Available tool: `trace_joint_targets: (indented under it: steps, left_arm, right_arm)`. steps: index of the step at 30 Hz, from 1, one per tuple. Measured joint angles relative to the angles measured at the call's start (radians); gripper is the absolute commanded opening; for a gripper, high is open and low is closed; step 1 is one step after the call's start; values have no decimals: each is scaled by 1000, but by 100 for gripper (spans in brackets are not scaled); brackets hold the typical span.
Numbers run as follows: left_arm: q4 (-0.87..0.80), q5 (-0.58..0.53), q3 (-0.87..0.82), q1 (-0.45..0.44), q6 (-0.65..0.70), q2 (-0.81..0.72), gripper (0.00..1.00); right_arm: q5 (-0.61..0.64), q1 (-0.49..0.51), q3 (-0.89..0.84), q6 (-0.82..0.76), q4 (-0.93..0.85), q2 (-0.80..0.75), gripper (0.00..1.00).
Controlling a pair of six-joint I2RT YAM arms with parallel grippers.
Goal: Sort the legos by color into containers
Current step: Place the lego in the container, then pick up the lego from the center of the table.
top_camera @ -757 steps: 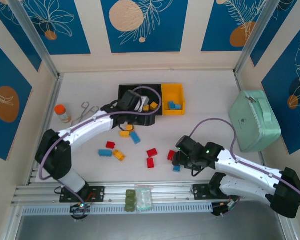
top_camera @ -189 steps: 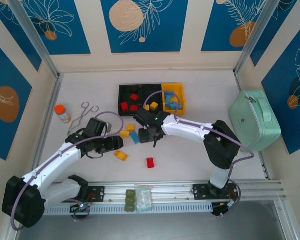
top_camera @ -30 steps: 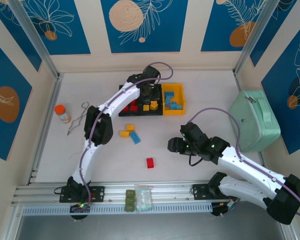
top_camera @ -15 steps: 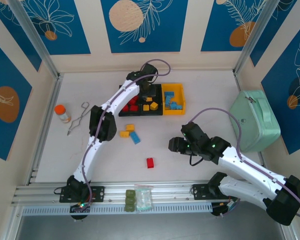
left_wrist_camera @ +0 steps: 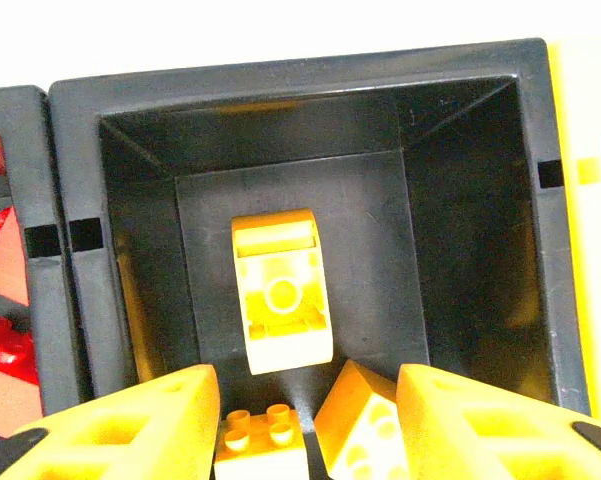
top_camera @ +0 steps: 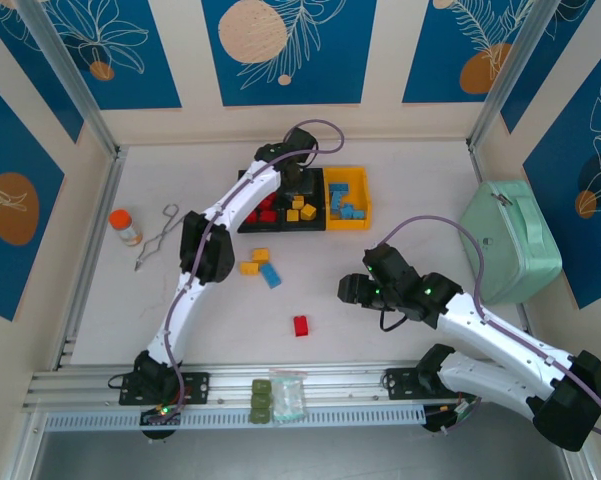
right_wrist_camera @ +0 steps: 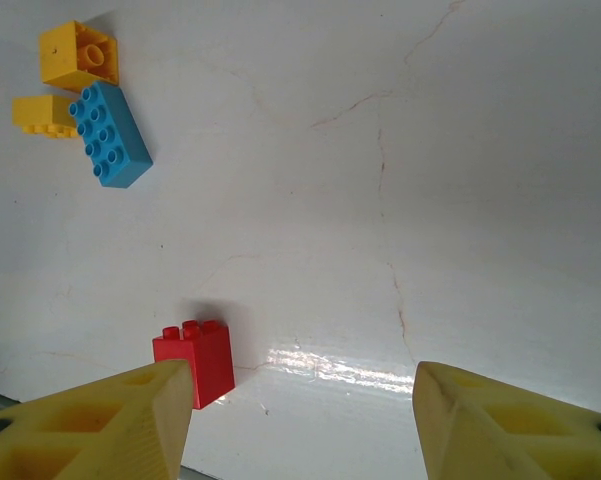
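the left gripper [left_wrist_camera: 308,425] hangs spread over the middle bin [left_wrist_camera: 480,200], with nothing pinched. a yellow brick [left_wrist_camera: 280,300] lies on the bin floor, clear of the side and far walls, and more yellows [left_wrist_camera: 355,425] crowd the near wall below the fingers. the red bin [left_wrist_camera: 65,300] shares the left wall, and the yellow bin [left_wrist_camera: 585,120] adjoins on the right. the right gripper [right_wrist_camera: 302,420] is spread too and empty, over bare table [right_wrist_camera: 450,200]. a red brick [right_wrist_camera: 195,358] stands apart from it, to its near left, with open surface all round. farther left, a blue brick [right_wrist_camera: 110,135] sits close against a yellow pair [right_wrist_camera: 77,55], well short of the bins.
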Motion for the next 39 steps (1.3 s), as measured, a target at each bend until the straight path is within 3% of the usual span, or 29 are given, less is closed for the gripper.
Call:
trace_joint_targets:
  steps: [5,12,27,39]
  left_arm:
    - [-10,-2,-47,-10,29,-62,53]
    - [45,36,-262,-30,51,-273,56]
    - [294,175,-988,-33,33,-766,59]
    - [367,177,-1503,-32,-53,-1209,62]
  right_arm:
    - [0,-3,0,-4,1,10,60]
    - [0,-3,0,-8,0,26,61]
    - [0,66,44,-8,7,97,64]
    - [-1,141,121,-21,41,277,64]
